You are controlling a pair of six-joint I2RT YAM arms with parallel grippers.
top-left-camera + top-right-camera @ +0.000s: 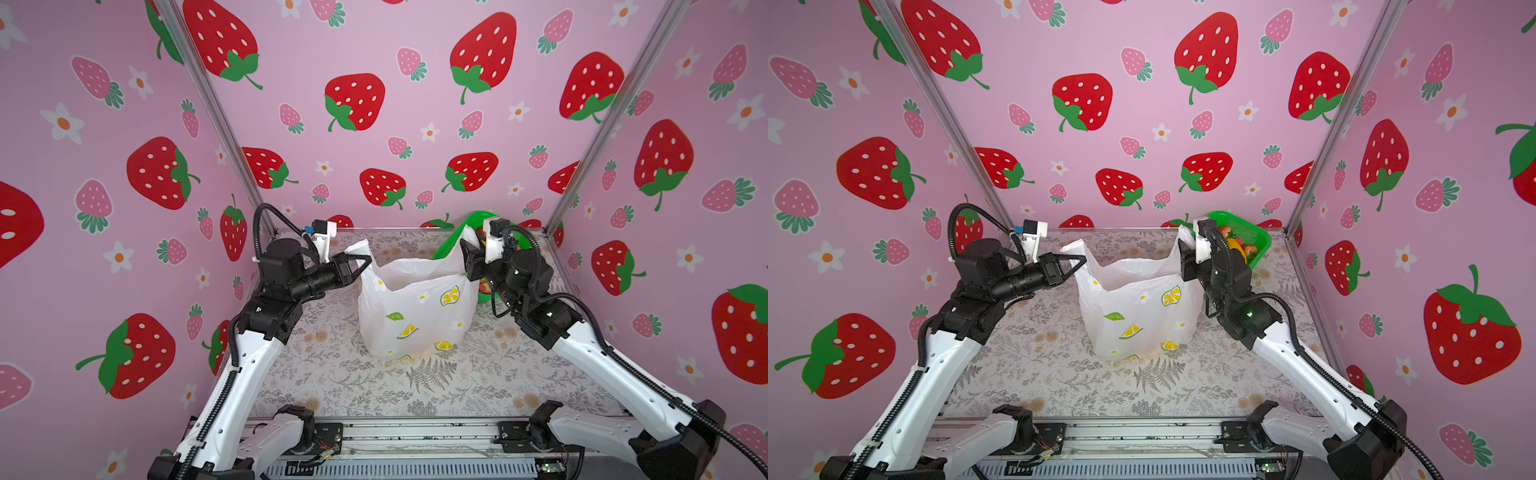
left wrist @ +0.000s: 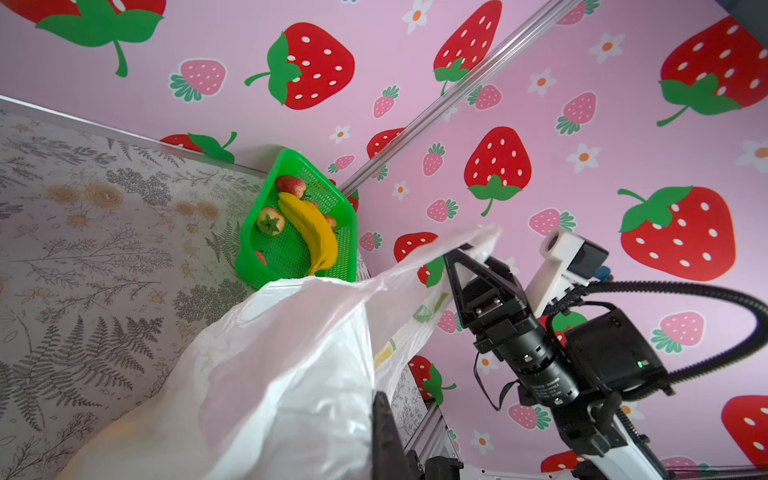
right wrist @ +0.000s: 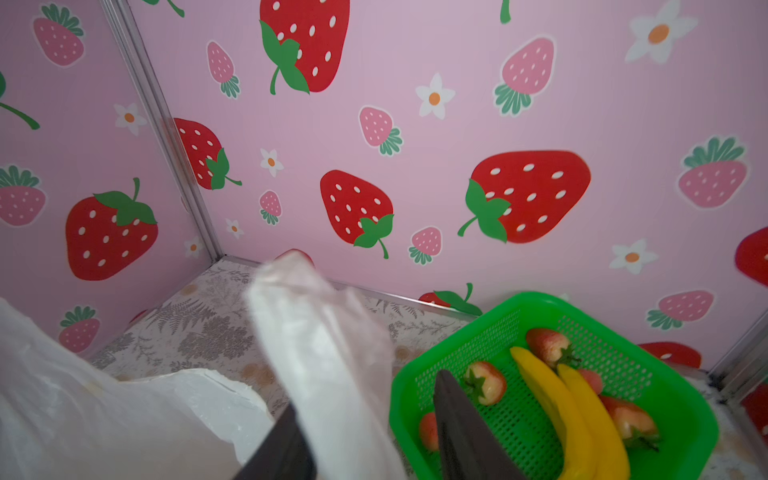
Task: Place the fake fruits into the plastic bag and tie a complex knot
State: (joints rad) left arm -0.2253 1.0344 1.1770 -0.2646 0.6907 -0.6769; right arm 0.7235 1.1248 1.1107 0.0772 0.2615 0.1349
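Observation:
The plastic bag (image 1: 415,307) (image 1: 1138,307) stands upright mid-table with its mouth open, white with lemon-slice prints. My left gripper (image 1: 368,259) (image 1: 1084,259) (image 2: 370,411) is shut on the bag's left handle and holds it up. My right gripper (image 1: 465,249) (image 1: 1181,253) (image 3: 365,407) is open, and the right handle strip (image 3: 316,332) stands loose between its spread fingers. Fake fruits lie in the green basket (image 3: 681,407): two yellow bananas (image 3: 569,407) (image 2: 309,226) and several red strawberries (image 3: 484,382) (image 2: 270,222). The bag's contents are hidden.
The green mesh basket (image 1: 453,245) (image 1: 1254,232) (image 2: 345,232) sits at the back right corner, just behind my right gripper. Pink strawberry-print walls close in the left, back and right. The table top (image 1: 353,386) has a grey floral cover.

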